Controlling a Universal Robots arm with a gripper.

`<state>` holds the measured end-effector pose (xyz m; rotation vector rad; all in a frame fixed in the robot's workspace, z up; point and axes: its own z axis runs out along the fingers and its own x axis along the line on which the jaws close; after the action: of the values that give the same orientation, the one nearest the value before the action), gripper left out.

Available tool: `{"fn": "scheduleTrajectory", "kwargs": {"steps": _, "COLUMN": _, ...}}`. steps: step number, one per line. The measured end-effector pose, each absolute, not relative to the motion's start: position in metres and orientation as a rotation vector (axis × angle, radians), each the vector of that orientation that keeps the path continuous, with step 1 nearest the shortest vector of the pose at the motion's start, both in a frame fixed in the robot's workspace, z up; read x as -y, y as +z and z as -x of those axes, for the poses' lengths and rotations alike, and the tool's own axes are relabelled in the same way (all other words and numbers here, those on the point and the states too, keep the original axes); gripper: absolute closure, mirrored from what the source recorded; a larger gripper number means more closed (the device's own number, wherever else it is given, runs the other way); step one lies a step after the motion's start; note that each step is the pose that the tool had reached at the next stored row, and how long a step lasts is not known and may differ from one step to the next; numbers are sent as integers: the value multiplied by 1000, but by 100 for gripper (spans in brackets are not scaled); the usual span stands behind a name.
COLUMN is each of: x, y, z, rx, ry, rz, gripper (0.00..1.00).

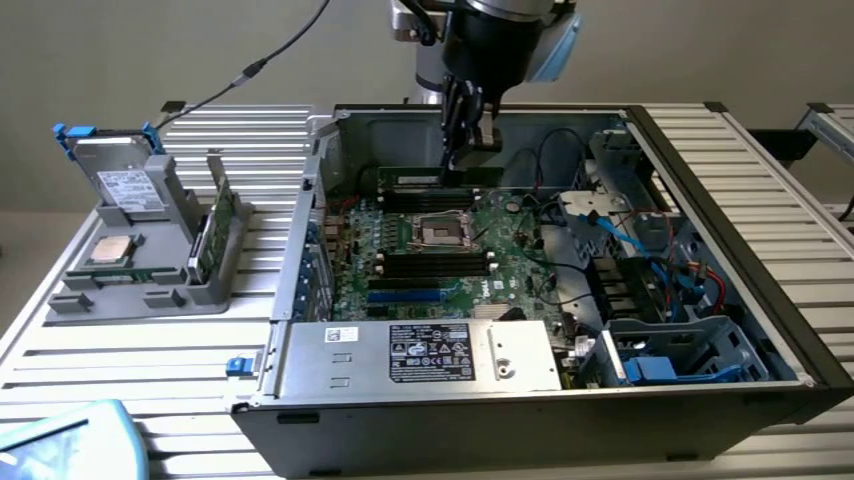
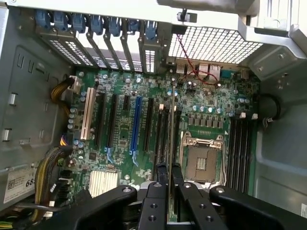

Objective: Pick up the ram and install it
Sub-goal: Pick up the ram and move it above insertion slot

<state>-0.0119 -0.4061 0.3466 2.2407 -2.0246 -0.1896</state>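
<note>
The ram [image 1: 424, 178] [image 2: 171, 129] is a thin green stick, held on its edge low over the long black slots [image 2: 159, 134] beside the square socket [image 1: 441, 230] [image 2: 201, 163] on the green board [image 1: 514, 275] [image 2: 120, 91], inside the open computer box [image 1: 534, 430]. I cannot tell if it touches a slot. The gripper [image 1: 461, 160] [image 2: 169, 175] comes from above, and its two fingers are close together, pinching the ram. On the exterior view's left, well away from the box, a grey tray [image 1: 80, 300] holds another green stick [image 1: 214, 225] standing up and a square silver chip [image 1: 114, 250]
</note>
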Motion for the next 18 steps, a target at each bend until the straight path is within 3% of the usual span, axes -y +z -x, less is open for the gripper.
{"fn": "scheduleTrajectory", "kwargs": {"steps": 18, "x": 398, "y": 322, "z": 11, "rx": 2080, "ry": -175, "rz": -2195, "gripper": 86}}
